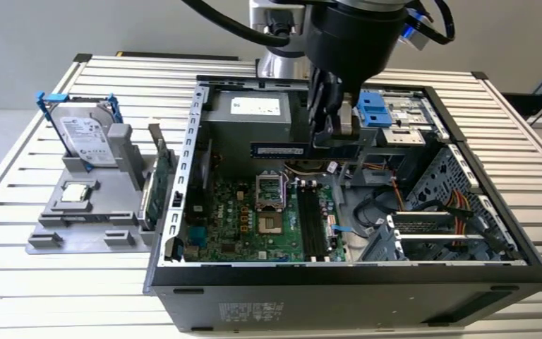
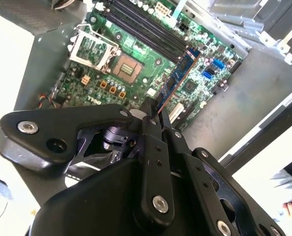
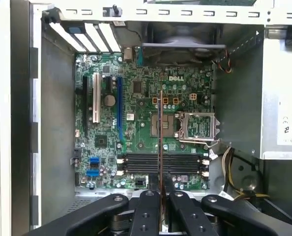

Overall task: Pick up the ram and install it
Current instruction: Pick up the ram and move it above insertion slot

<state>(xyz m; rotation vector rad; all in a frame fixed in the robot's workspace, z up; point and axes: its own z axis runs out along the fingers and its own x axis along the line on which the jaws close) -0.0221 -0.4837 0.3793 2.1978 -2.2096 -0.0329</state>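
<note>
Exterior view: arm, dark and bulky, cut off by the frame above the wrist. Hand (image 1: pixel 332 145) hangs above the open computer case (image 1: pixel 194 148), its fingers clamped near the middle of the ram (image 1: pixel 279 150). The ram is a bluish stick that lies level and juts sideways from both sides of the hand, its gripped middle hidden between the fingers. Motherboard (image 1: pixel 243 226) lies below the hand, with memory slots (image 1: pixel 310 222) and processor socket (image 1: pixel 269 189) on it; the ram is held apart from them, in the air. Well away from the hand, outside the case, a hard drive (image 1: pixel 87 134) in a blue frame and a green card (image 1: pixel 161 180) stand on edge in a grey holder on the slatted table (image 1: pixel 26 296). Second wrist view: hand (image 2: pixel 156 112) seen from behind, its black linkages covering the near half of the scene. Ram (image 2: pixel 178 73) reaches out beyond the fingertips over the motherboard (image 2: pixel 136 49); its base is hidden by the fingers. Processor socket (image 2: pixel 129 64) lies to one side of the ram. First wrist view: hand (image 3: pixel 160 196) with fingers (image 3: pixel 148 206) pressed against both faces of the ram (image 3: pixel 160 142). The ram is seen edge-on as a thin line, so its chips cannot be made out. It runs crosswise to the memory slots (image 3: pixel 136 164) on the motherboard (image 3: pixel 136 123) beyond it.
</note>
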